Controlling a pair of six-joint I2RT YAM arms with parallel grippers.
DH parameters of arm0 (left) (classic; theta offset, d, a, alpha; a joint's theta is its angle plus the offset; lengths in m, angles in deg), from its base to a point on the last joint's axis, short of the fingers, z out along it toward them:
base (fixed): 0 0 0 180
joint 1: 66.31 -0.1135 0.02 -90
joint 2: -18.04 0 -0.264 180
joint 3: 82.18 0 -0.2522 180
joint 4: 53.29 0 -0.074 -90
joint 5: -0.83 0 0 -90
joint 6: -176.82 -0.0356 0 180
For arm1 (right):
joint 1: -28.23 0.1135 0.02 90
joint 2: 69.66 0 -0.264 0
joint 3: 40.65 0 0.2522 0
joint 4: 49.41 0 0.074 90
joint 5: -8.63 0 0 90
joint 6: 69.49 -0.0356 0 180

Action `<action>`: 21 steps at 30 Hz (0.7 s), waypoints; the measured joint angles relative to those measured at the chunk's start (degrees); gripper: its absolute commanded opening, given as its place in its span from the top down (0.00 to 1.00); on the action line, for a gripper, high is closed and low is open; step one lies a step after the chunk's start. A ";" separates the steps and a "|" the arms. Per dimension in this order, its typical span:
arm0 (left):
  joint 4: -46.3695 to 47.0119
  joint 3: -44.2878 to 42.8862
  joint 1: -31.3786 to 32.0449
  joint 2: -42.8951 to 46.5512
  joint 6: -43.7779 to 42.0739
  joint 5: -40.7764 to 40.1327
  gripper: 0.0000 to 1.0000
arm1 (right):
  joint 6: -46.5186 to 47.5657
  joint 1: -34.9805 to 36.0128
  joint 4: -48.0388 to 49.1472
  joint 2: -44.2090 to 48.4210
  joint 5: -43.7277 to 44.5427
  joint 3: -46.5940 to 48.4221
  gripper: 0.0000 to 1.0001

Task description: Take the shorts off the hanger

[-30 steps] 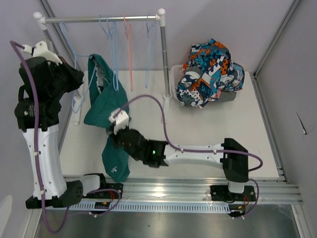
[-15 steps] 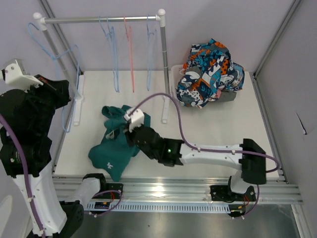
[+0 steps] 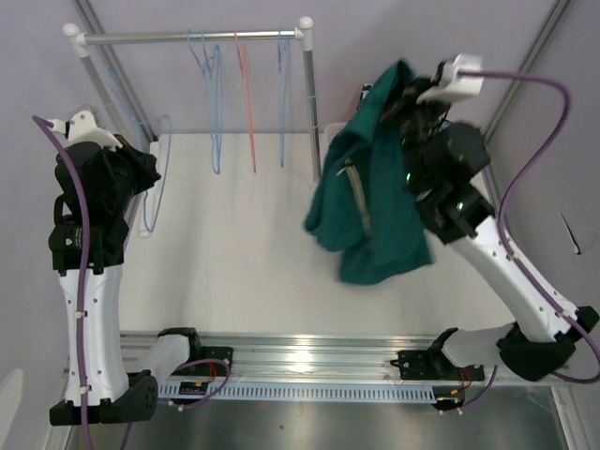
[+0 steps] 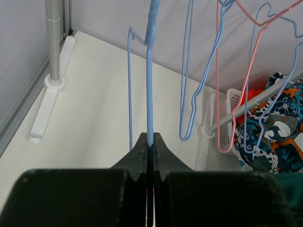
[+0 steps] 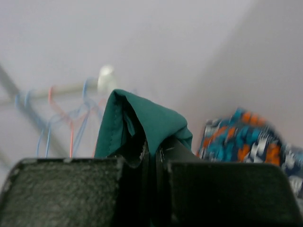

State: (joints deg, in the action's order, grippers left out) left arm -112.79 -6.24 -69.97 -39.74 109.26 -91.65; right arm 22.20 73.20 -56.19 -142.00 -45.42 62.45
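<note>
Teal shorts (image 3: pixel 370 202) hang in the air over the far right part of the desk (image 3: pixel 234 253), bunched at the top where the right gripper (image 5: pixel 151 150) pinches a fold of cloth, its jaws closed tight on it. They are free of any hanger, and the rest drapes loose, clear of the surface. Just behind them, in the far right corner, a white basket (image 4: pixel 232 101) holds a heap of printed shorts (image 4: pixel 277 130). By the left edge the left gripper (image 4: pixel 149 145) is clamped on the wire of 1 bare blue hanger (image 4: pixel 149 71), held apart from the rail (image 3: pixel 187 37), where 1 pink hanger (image 3: pixel 246 94) hangs among blue ones. To my eye the job now is to drop the teal pair onto that heap. Done well, the grip should travel past the basket's near rim, so the trailing hem ends up over the pile and not the desk. It should also keep the cloth off the rail's right post (image 3: pixel 309 103), which stands just beside it. Only then should the jaws open.
</note>
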 measured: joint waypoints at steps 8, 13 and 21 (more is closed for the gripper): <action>6.60 8.00 -0.07 1.46 0.04 3.17 1.00 | 0.79 -19.06 -0.13 -41.64 -13.97 63.21 1.00; 9.64 12.11 -0.07 1.55 0.04 5.07 1.00 | -2.78 -23.71 9.84 -48.46 -19.43 57.96 1.00; 11.54 14.91 -0.07 1.44 0.04 5.73 1.00 | -18.75 -30.40 11.89 -51.34 -25.00 47.04 1.00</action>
State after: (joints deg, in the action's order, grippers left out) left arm -101.25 8.67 -70.03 -38.30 109.30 -85.92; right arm 3.45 42.79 -44.30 -193.34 -70.43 109.49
